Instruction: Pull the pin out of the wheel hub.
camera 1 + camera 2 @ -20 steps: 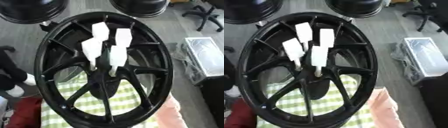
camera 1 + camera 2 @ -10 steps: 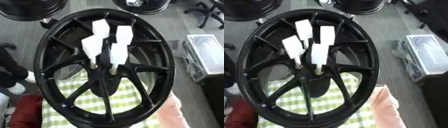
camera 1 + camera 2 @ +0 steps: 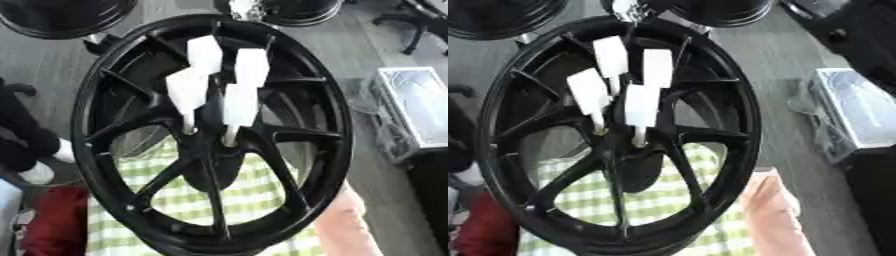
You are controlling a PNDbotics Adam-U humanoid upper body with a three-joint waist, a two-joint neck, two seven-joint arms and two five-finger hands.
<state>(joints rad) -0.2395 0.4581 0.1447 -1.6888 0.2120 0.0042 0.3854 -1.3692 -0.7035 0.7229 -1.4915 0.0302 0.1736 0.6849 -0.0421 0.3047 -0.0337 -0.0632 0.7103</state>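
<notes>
A large black spoked wheel [image 3: 343, 145] fills both views, tilted back. Several white flat-headed pins stick out of its hub [image 3: 213, 142] in a tight cluster. The top pin [image 3: 204, 53] and the right one [image 3: 252, 68] sit higher, while the left pin [image 3: 186, 93] and the front pin [image 3: 239, 104] sit lower. Thin shafts run from the lower pins down into the hub. One of my hands shows at the top, and nothing touches the pins.
A green-and-white checked cloth [image 3: 206, 200] lies behind the spokes, with a red cloth [image 3: 52, 222] at lower left and a pink one [image 3: 348, 225] at lower right. A clear plastic box [image 3: 420, 110] sits on the floor at right. Two more black wheels [image 3: 61, 17] [image 3: 293, 10] lie beyond.
The whole picture has barely shifted, so the camera has hardly moved. The pins keep the same arrangement in the hub. A hand has come into view.
</notes>
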